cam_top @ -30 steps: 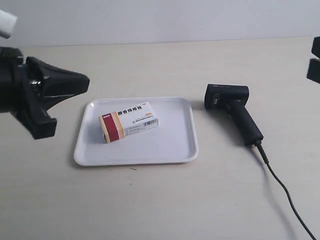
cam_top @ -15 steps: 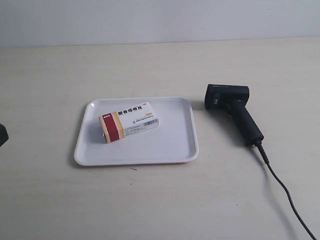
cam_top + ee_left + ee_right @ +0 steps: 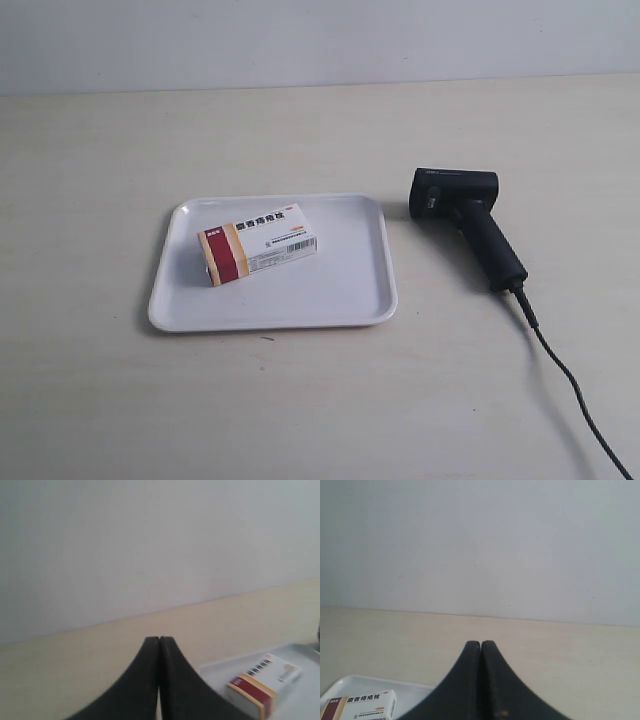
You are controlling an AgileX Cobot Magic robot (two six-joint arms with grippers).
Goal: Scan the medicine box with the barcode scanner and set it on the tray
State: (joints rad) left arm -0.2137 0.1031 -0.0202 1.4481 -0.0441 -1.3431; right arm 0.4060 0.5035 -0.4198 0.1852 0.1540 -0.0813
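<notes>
Both fingers, left and right, are pressed together and empty; medicine box lies on tray, so hold both arms clear of barcode scanner.

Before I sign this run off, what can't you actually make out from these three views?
- Both arms: outside the exterior view's frame.
- Barcode scanner: its window faces away; the cable runs off the bottom-right edge.
- Medicine box: small print unreadable; cropped by the bottom edge in both wrist views.
- Tray: cropped in both wrist views, beyond the left gripper and right gripper, jaws shut.
</notes>
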